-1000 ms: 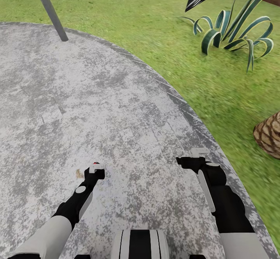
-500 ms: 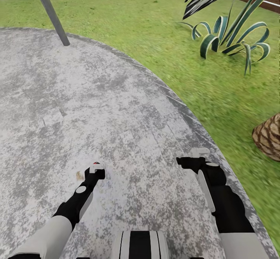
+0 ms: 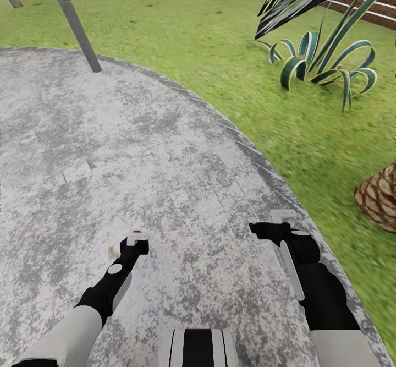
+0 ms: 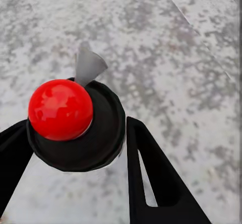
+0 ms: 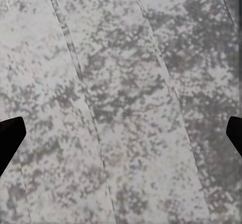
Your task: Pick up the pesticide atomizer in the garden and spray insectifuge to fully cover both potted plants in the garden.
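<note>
View rolled forward over paving (image 3: 137, 136), atomizer (image 4: 75, 118) end-on in left pincer (image 4: 75, 153)

Both arms low over stone paving (image 3: 137, 136); lawn (image 3: 220, 37) ahead.

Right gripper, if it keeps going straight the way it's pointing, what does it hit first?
Probably the grey stone paving. The right gripper is open with nothing between its fingers, and the wrist view looks straight onto bare slabs. How far off they are is unclear.
</note>
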Motion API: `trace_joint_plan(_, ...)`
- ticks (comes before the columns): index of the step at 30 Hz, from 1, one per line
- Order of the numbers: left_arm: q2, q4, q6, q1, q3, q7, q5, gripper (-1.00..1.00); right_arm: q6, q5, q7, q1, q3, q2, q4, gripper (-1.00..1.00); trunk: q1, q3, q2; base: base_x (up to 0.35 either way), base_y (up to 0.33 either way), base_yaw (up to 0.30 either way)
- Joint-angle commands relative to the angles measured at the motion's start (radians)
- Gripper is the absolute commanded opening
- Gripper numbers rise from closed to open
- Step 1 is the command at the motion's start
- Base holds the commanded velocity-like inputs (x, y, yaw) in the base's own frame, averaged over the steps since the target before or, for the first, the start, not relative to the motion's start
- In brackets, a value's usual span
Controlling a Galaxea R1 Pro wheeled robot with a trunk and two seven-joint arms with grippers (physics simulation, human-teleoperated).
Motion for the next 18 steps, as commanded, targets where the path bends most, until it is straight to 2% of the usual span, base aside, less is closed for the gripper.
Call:
trace_joint_plan(1, 0.000, 0.002, -0.003, 0.000, 0.000, 0.001, -0.001, -1.00, 0.005, 0.000, 0.000, 0.000, 0.000, 0.000, -0.001, 1.00, -0.001, 0.003, 0.000, 0.000, 0.000, 0.000)
trace_joint_plan(12, 0.001, -0.002, 0.007, 0.000, 0.003, 0.003, 0.003, -1.00, 0.005, -0.003, 0.002, 0.001, 0.003, 0.003, -0.001, 1.00, -0.006, 0.046, 0.003, 0.000, 0.000, 0.000)
trace_joint_plan(14, 0.001, -0.004, 0.030, 0.000, 0.002, 0.004, 0.002, -1.00, 0.005, -0.003, 0.000, 0.001, 0.004, 0.003, -0.003, 1.00, -0.006, 0.054, 0.003, 0.000, 0.000, 0.000)
trace_joint_plan(15, 0.001, -0.004, 0.072, 0.000, 0.001, 0.004, 0.002, -1.00, 0.006, -0.003, 0.000, 0.001, 0.004, 0.003, -0.004, 1.00, -0.007, 0.058, 0.003, 0.000, 0.000, 0.000)
trace_joint_plan(18, 0.001, -0.004, 0.117, 0.000, 0.003, 0.003, 0.002, -1.00, 0.006, -0.002, 0.000, 0.002, 0.004, 0.002, -0.003, 1.00, -0.008, 0.069, 0.004, 0.000, 0.000, 0.000)
